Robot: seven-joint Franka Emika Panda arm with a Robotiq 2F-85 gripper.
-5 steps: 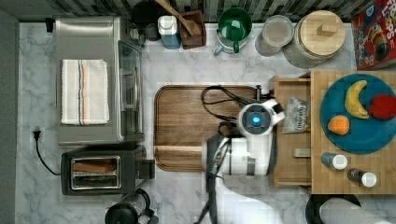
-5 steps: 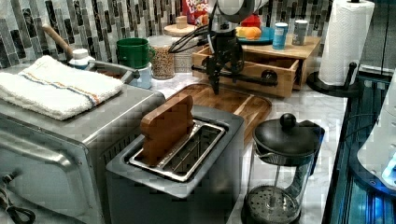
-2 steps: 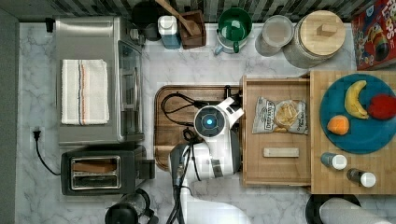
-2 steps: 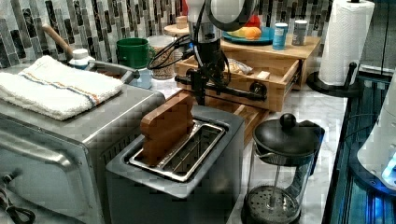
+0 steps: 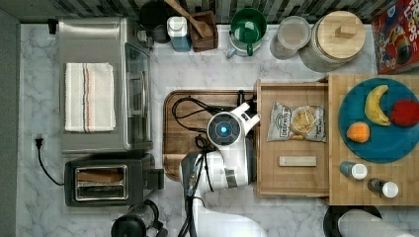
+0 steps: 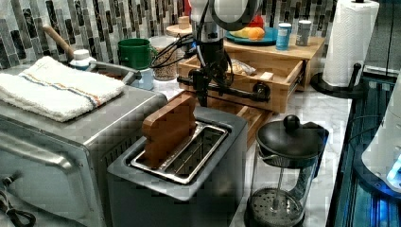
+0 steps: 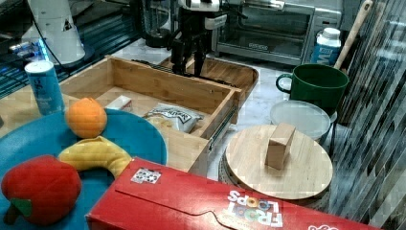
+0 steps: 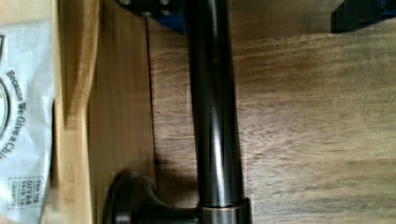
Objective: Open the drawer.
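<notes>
1. Since a second ago, the light-wood box drawer with the long black bar handle has slid far out from under the wooden stand, and the arm has moved with it over the dark brown rounded-corner wooden tray.
2. Top view: one drawer holding two things, a silver chip bag and a small pale block; the arm hides the handle.
3. Left view: the black gripper sits at the handle bar; finger spacing is hard to make out.
4. Right view: the drawer stands open, the gripper behind its front.
5. Wrist view: the bar runs between two dark fingertips, both cut off; I cannot tell whether they clamp it.
</notes>
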